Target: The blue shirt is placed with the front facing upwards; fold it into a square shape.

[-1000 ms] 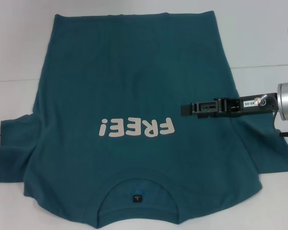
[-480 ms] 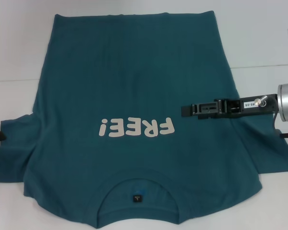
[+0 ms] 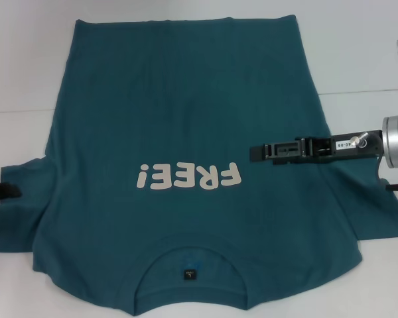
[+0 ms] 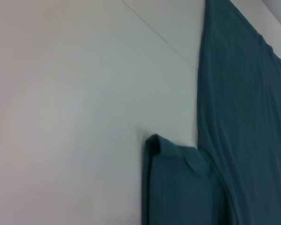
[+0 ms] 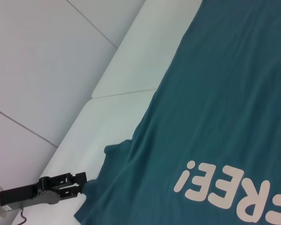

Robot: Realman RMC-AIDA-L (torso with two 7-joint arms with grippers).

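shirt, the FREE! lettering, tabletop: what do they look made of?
The blue shirt: looks like soft matte knit, likely cotton jersey; it lies limp with soft creases at the sleeves.
FREE! lettering: flat cream print with crisp edges, probably screen ink or heat transfer; can't tell which.
Table: smooth white hard surface with a faint sheen and thin panel seams, maybe laminate or painted board.

The blue shirt (image 3: 186, 132) lies flat on the table (image 3: 358, 53), its collar at the near edge and its hem at the far side. The right gripper (image 3: 257, 152) reaches in from the right over the shirt's right half. The left gripper (image 3: 6, 192) sits at the left sleeve's edge.
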